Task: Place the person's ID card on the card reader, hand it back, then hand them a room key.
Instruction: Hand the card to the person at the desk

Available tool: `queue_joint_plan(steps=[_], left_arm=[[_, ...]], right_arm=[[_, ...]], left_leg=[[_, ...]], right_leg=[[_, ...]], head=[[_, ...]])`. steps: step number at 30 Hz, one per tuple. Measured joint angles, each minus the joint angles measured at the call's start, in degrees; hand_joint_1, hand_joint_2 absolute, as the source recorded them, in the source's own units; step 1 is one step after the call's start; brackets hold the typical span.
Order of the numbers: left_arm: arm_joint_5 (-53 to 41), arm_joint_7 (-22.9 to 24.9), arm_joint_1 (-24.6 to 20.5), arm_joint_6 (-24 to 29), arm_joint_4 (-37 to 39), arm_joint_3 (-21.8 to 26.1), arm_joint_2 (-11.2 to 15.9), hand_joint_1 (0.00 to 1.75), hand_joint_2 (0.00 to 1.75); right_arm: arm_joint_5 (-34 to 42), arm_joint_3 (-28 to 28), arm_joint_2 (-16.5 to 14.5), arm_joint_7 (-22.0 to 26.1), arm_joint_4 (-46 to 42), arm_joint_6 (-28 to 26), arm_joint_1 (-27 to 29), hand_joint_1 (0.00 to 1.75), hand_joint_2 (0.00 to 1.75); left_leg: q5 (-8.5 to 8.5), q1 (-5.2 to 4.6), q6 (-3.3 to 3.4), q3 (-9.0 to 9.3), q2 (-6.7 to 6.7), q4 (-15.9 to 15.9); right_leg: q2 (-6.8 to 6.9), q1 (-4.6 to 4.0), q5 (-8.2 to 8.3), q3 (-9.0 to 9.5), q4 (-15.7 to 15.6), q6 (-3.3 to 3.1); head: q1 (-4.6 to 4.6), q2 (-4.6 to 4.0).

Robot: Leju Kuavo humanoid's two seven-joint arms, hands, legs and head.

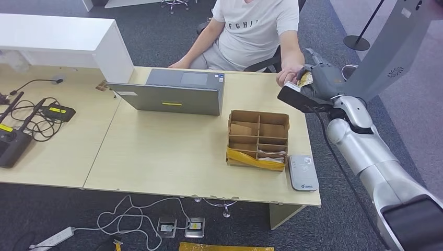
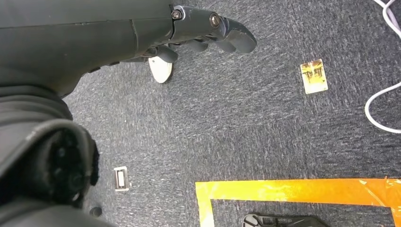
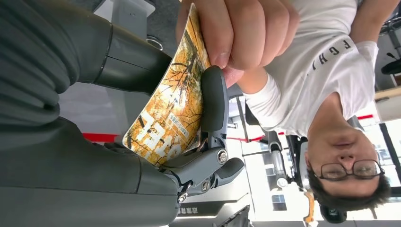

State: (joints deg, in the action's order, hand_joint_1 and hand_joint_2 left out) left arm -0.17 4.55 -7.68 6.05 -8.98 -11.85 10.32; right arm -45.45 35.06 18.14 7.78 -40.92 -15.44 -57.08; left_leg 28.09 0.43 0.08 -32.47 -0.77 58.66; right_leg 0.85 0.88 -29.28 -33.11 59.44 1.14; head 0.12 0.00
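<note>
My right hand is raised past the table's far right corner and pinches a yellow card with an autumn-leaf print. In the right wrist view the card sits between my thumb and a dark finger. The seated person's hand grips the card's other end at the same moment. The grey card reader lies at the table's near right edge with nothing on it. My left hand hangs over the carpet, fingers loosely extended and holding nothing.
A cardboard divider box with yellow tape stands beside the reader. An open grey laptop lies in front of the person. Cables and black devices are at the left. A similar yellow card lies on the carpet.
</note>
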Motion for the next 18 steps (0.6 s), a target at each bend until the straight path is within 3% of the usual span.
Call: queue_joint_plan(steps=[1,2,5,6,7,18], left_arm=[[0.01,-0.01,0.0,-0.02,0.0,0.0,0.0,0.0,0.0],[0.01,-0.01,0.0,-0.02,0.0,0.0,0.0,0.0,0.0],[-0.01,-0.02,0.0,-0.04,0.0,-0.02,0.0,0.0,0.0],[0.0,-0.02,0.0,-0.05,0.0,-0.02,0.0,0.0,0.0],[0.01,-0.02,0.0,-0.06,0.0,-0.02,0.0,0.0,0.0],[0.1,-0.01,0.04,-0.16,0.0,-0.03,0.0,0.0,0.0]], right_arm=[[-0.07,0.0,-0.08,0.0,0.32,0.01,0.0,1.62,1.75],[-0.12,0.0,-0.17,-0.01,0.63,0.01,0.0,1.39,1.75],[-0.18,0.0,-0.41,-0.03,1.43,0.0,-0.01,0.28,1.75],[-0.2,0.0,-0.46,-0.03,1.63,-0.01,-0.01,0.08,1.75],[-0.23,0.0,-0.5,-0.03,1.8,-0.01,-0.01,0.0,1.75],[-2.54,0.01,-0.85,0.03,3.47,-1.02,0.29,0.0,1.75]], left_leg=[[0.0,0.0,0.0,0.0,0.0,0.0],[0.0,0.0,0.0,0.0,0.0,0.0],[0.0,0.0,0.0,0.0,0.0,0.0],[0.0,0.0,0.0,0.0,0.0,0.0],[0.0,0.0,0.0,0.0,0.0,0.0],[0.0,0.0,0.0,0.01,0.0,0.0]], right_leg=[[0.0,0.0,0.0,0.0,0.0,0.0],[0.0,0.0,0.0,0.0,0.0,0.0],[0.0,0.0,0.0,0.0,0.0,0.0],[-0.01,0.0,0.0,0.0,0.0,0.0],[-0.01,0.0,0.0,0.0,0.0,0.0],[-0.01,0.0,0.0,0.0,0.0,0.0]], head=[[0.0,0.0],[0.0,0.0],[0.0,0.0],[-0.01,0.0],[-0.01,0.0],[0.01,0.0]])
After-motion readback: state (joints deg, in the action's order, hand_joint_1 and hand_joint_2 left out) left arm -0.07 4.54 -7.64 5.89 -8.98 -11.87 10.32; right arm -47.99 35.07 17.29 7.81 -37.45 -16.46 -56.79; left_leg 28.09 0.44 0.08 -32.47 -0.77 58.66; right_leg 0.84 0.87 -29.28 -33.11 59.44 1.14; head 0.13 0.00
